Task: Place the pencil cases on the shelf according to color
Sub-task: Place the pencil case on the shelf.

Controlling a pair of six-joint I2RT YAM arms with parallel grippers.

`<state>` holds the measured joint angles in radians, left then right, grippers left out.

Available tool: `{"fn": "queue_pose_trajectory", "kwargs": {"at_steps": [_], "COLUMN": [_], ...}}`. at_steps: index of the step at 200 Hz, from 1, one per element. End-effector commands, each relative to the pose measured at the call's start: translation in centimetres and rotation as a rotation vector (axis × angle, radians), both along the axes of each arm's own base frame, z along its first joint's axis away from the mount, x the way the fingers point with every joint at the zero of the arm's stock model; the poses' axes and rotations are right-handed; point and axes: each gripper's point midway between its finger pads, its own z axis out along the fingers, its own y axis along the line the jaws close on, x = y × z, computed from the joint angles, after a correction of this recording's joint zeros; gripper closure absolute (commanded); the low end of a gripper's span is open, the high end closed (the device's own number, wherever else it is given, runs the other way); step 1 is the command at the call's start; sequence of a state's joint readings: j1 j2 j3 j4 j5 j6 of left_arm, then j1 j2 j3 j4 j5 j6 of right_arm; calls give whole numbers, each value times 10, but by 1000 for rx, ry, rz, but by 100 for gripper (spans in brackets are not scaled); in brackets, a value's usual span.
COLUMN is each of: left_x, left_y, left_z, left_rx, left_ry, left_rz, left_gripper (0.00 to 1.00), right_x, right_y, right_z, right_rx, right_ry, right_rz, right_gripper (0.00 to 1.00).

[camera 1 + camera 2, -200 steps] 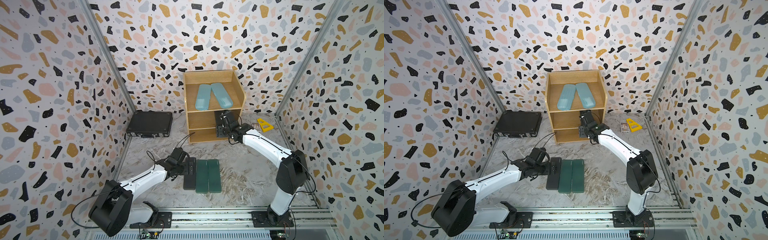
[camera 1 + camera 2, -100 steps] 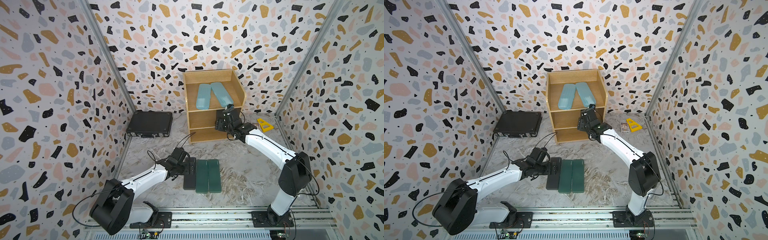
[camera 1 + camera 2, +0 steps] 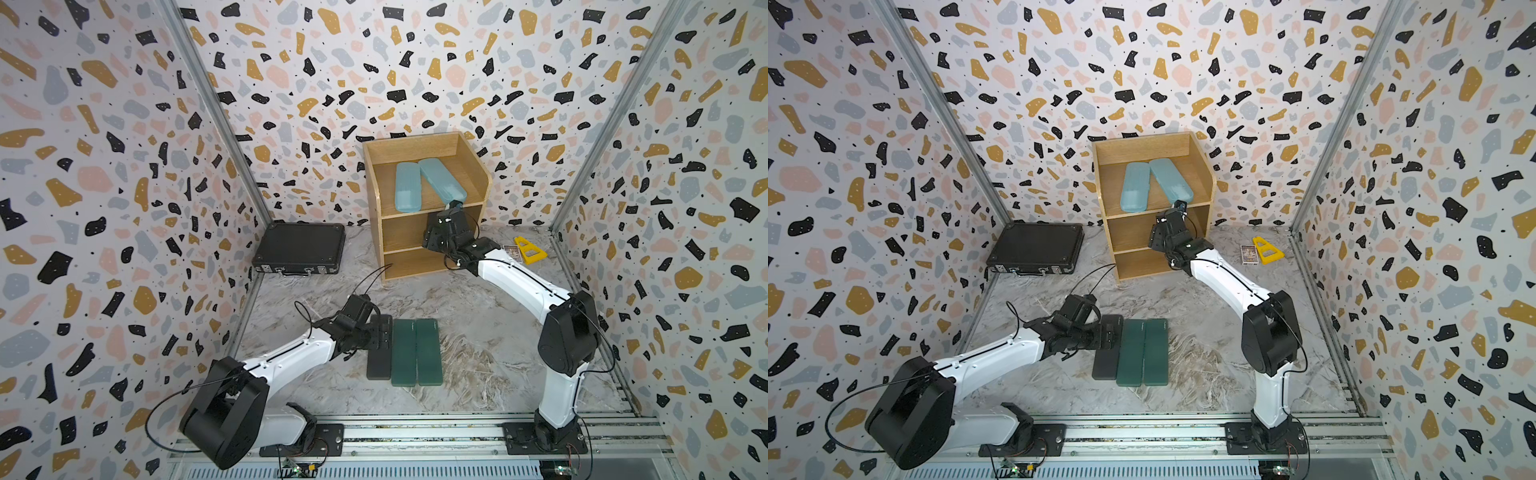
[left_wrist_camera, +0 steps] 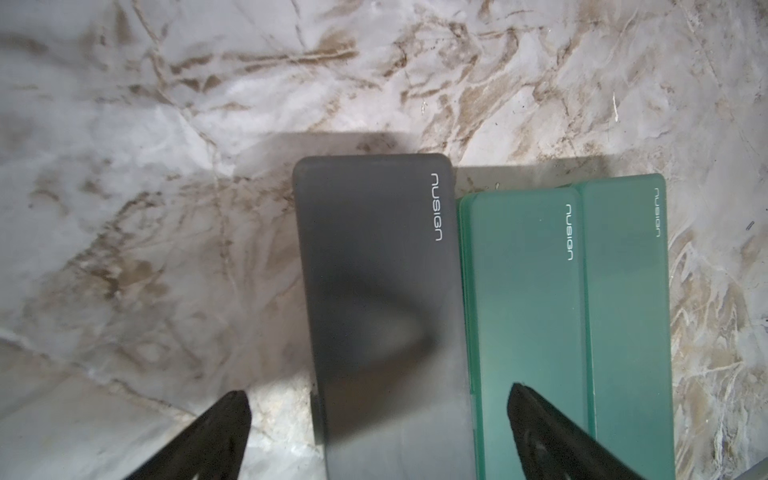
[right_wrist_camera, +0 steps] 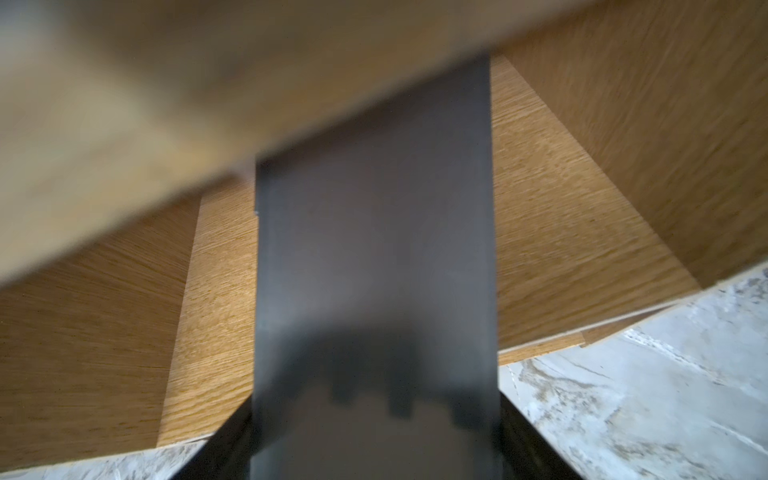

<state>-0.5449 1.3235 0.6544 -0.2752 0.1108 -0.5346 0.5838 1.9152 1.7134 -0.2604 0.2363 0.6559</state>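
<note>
The light-wood shelf (image 3: 377,220) (image 3: 1105,232) stands at the back, with two light blue pencil cases (image 3: 407,187) (image 3: 442,178) lying on its top tier. My right gripper (image 3: 446,226) (image 3: 1173,224) is at the shelf's open front, below the top board. It is shut on a black pencil case (image 5: 374,270), whose far end runs in under a shelf board. On the floor lie a black case (image 3: 379,361) (image 4: 374,270) and two green cases (image 3: 404,353) (image 3: 429,351) side by side. My left gripper (image 3: 380,332) (image 4: 378,395) stands open, straddling the black case.
A large black briefcase (image 3: 301,249) lies left of the shelf. A yellow triangular piece (image 3: 530,249) and a small card box (image 3: 511,251) sit right of it. Patterned walls close in on three sides, and a metal rail (image 3: 415,436) runs along the front.
My right gripper has risen a little with the black case at the shelf front. The left arm has stayed put.
</note>
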Motion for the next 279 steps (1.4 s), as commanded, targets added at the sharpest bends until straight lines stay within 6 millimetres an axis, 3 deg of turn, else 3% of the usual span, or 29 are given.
{"fn": "queue_pose_trajectory", "kwargs": {"at_steps": [1, 69, 120, 191, 247, 279], "left_x": [1, -1, -3, -2, 0, 3], "left_y": [-4, -3, -2, -3, -6, -4], "left_z": [-3, -6, -10, -11, -15, -13], "left_rx": [-13, -3, 1, 4, 3, 10], "left_ry": [-8, 0, 9, 17, 31, 14], "left_rz": [-24, -36, -35, -37, -42, -25], "left_gripper": [0, 0, 0, 0, 0, 0], "right_x": [14, 3, 0, 10, 5, -10], "right_y": [16, 9, 1, 3, 3, -3], "right_z": [-27, -66, -71, -34, 11, 26], "right_rx": [32, -50, -98, -84, -46, -31], "right_ry": [49, 147, 135, 64, -11, -27], "right_rz": [54, 61, 60, 48, 69, 87], "right_gripper": [37, 42, 35, 13, 10, 8]}}
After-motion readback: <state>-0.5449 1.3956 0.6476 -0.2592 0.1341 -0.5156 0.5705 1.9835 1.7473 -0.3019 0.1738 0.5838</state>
